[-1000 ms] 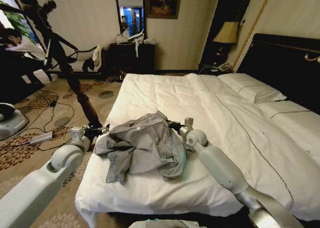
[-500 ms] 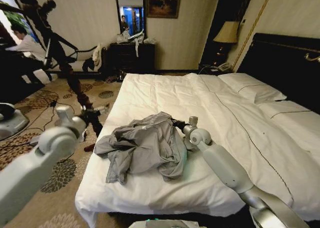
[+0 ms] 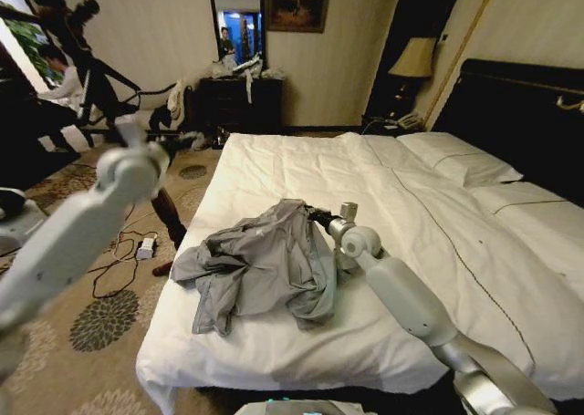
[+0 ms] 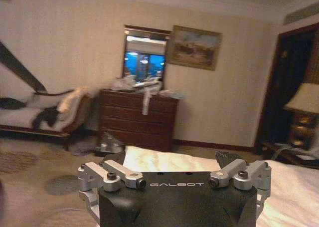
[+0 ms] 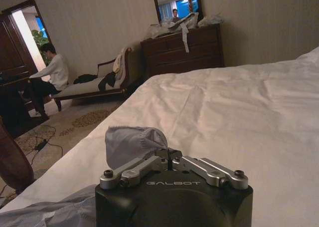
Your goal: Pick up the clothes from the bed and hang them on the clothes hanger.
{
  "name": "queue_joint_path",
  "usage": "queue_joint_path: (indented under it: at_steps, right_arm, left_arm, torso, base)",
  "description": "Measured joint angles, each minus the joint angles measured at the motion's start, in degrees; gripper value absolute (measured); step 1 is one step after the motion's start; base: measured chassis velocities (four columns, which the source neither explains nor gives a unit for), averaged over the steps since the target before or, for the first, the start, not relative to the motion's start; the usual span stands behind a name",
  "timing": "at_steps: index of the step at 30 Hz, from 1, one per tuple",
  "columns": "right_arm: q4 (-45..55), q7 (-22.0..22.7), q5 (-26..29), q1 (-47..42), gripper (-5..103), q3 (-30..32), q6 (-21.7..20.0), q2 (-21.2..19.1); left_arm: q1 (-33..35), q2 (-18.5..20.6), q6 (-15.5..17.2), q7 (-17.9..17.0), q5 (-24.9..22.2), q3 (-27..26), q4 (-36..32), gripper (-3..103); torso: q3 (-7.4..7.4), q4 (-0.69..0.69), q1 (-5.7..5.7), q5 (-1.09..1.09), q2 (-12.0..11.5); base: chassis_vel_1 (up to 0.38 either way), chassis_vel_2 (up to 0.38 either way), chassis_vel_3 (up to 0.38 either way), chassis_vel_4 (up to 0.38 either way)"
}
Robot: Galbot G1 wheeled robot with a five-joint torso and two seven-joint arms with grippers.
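grey clothes [image 3: 265, 264] heaped on the white bed [image 3: 429, 214] near its foot edge; right gripper [image 5: 168, 156] pinched on a fold at the heap's headboard side; left gripper [image 4: 174, 179] raised over the carpet, fingers spread, holding nothing

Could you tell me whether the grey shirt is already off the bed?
No, the grey shirt lies crumpled on the bed.
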Motion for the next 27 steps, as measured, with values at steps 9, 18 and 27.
queue_joint_path:
  at_steps: [9, 18, 27]
  right_arm:
    - [3.28, 0.22, -0.26, -2.62, 0, 1.86, 0.13, -1.87]
    - [5.81, 0.41, -0.41, -4.97, 0, 2.76, 0.18, -4.17]
    - [6.79, 0.61, -0.23, -5.72, 0, 2.76, 0.19, -5.17]
  left_arm:
    - [-9.88, 7.99, 9.55, -2.24, -4.74, 4.33, 4.26, 100]
    - [-13.62, 9.99, 10.05, 1.48, -4.78, 4.17, 10.52, 100]
    - [-14.82, 10.77, 8.78, 6.08, -2.76, 4.01, 16.76, 100]
  torso:
    - [-0.01, 0.04, -0.01, -0.05, 0.01]
    - [-0.01, -0.03, -0.01, -0.04, 0.00]
    - [-0.01, -0.02, -0.01, -0.04, 0.01]
  base:
    - [0.000, 0.000, 0.000, 0.000]
    - [0.000, 0.000, 0.000, 0.000]
    - [0.000, 0.000, 0.000, 0.000]
